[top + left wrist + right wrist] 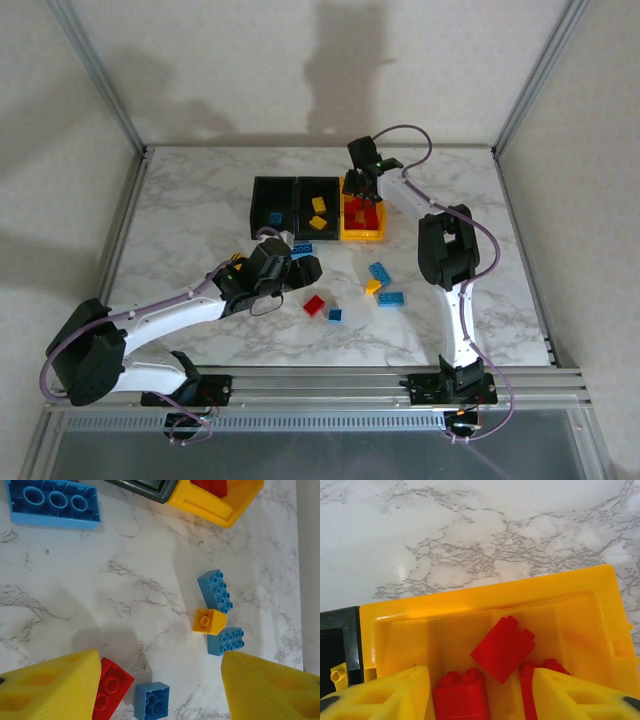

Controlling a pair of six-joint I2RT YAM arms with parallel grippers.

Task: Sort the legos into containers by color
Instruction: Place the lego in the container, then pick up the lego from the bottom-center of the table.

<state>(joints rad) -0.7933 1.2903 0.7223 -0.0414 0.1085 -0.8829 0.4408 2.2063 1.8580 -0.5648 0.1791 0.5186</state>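
Three joined bins stand at the back: a black bin (270, 190) holding a blue brick (274, 217), a black bin (303, 205) holding yellow bricks (319, 205), and a yellow bin (362, 235) holding red bricks (460, 695). My right gripper (365, 185) (480, 700) hangs open over the yellow bin, with a tilted red brick (503, 648) below it. My left gripper (300, 268) (160, 680) is open above the table. A red brick (112, 690) (314, 305) lies by its left finger and a small blue brick (151, 701) (335, 314) between the fingers.
Loose on the marble are a blue brick (380, 271) (215, 590), a yellow brick (373, 287) (207, 621), another blue brick (391, 298) (226, 641), and a flat blue brick (301, 248) (52, 502) before the bins. A yellow brick (237, 257) lies beside the left arm.
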